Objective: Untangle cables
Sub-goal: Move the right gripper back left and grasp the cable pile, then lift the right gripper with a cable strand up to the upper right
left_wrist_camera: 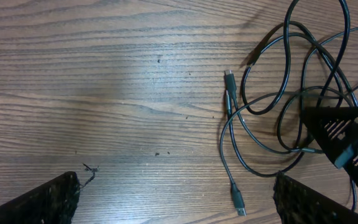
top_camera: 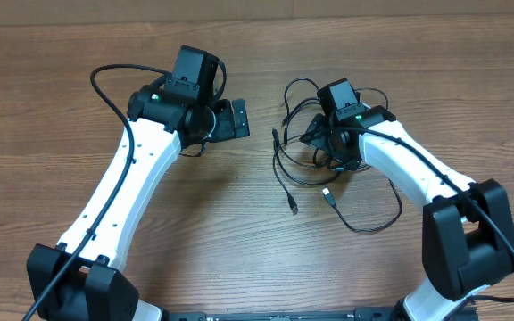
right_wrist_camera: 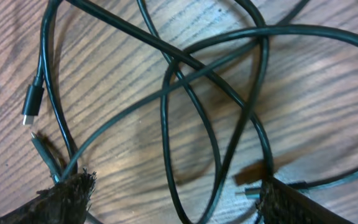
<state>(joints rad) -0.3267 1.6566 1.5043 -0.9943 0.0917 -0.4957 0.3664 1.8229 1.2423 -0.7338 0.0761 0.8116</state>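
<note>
Left gripper [left_wrist_camera: 176, 202] spread to full width, nothing between its fingers, hovering above the wooden table [top_camera: 239, 209]. Right gripper [right_wrist_camera: 173, 199] wide open, set low over the cables [right_wrist_camera: 191, 65]; loose strands lie between its fingers, none clamped. Tangle sits on the table's right half, under the right wrist.

Cables [top_camera: 327, 193] partly under the right arm [top_camera: 409, 165] overhead; loop ends beyond the right wrist view's edges.

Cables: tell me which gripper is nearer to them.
Right. The right gripper hovers directly over the cables, its open jaws straddling several strands. The left gripper sits off to their side over bare table, apart from them.
</note>
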